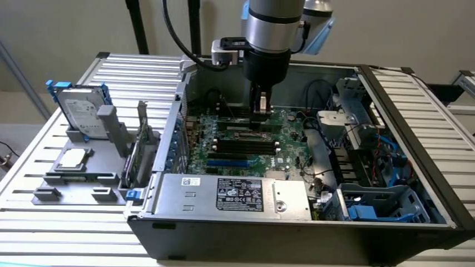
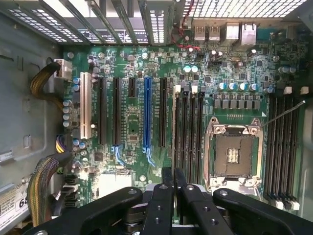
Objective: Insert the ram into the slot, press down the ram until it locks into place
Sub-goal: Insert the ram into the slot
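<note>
My gripper (image 1: pixel 261 128) hangs upright inside the open computer case, over the middle of the motherboard (image 1: pixel 286 136). In the wrist view its two black fingers (image 2: pixel 165 196) stand almost together, with only a hairline gap at the gripper (image 2: pixel 173 172). The ram is hidden; whether a thin stick sits in that gap I cannot tell. The gap lines up roughly with the nearest slot (image 2: pixel 179 132), one of several parallel long black sockets between the blue slot (image 2: pixel 146 115) and the square CPU socket (image 2: pixel 234 154). The same sockets show as the slot bank (image 1: pixel 245 147) just in front of the gripper.
A second bank of black sockets (image 2: pixel 281 142) lies beyond the CPU socket. Cable bundles (image 2: pixel 46 178) run along the case wall. The power supply (image 1: pixel 230 194) fills the case front. Outside, a grey fixture (image 1: pixel 74 178) holds a hard drive (image 1: pixel 78 111) and an upright card (image 1: pixel 141 147).
</note>
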Motion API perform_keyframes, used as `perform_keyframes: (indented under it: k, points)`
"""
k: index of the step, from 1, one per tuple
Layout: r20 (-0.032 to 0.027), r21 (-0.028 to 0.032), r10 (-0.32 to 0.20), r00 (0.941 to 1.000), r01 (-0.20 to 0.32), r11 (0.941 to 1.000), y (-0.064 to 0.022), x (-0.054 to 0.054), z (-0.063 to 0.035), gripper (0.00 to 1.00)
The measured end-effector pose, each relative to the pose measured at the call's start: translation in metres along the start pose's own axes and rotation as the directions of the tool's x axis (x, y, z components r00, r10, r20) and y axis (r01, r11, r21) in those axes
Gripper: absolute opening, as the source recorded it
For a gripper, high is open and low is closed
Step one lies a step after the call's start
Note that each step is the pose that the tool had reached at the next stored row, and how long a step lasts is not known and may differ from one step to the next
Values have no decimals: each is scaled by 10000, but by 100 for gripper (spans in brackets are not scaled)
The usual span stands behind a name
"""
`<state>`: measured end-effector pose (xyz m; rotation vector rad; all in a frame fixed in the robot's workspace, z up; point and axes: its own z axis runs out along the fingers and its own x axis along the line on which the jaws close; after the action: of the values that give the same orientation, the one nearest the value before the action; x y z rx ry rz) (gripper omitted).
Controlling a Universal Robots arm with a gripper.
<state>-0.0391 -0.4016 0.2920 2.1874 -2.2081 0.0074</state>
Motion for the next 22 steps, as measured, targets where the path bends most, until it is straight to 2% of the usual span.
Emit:
perform_keyframes:
  k: [13,22]
  points:
    - [-29,-1,26,10000,-26,10000,-6,-46,228,13]
    - [-72,-26,28,10000,-29,10000,-42,-57,305,13]
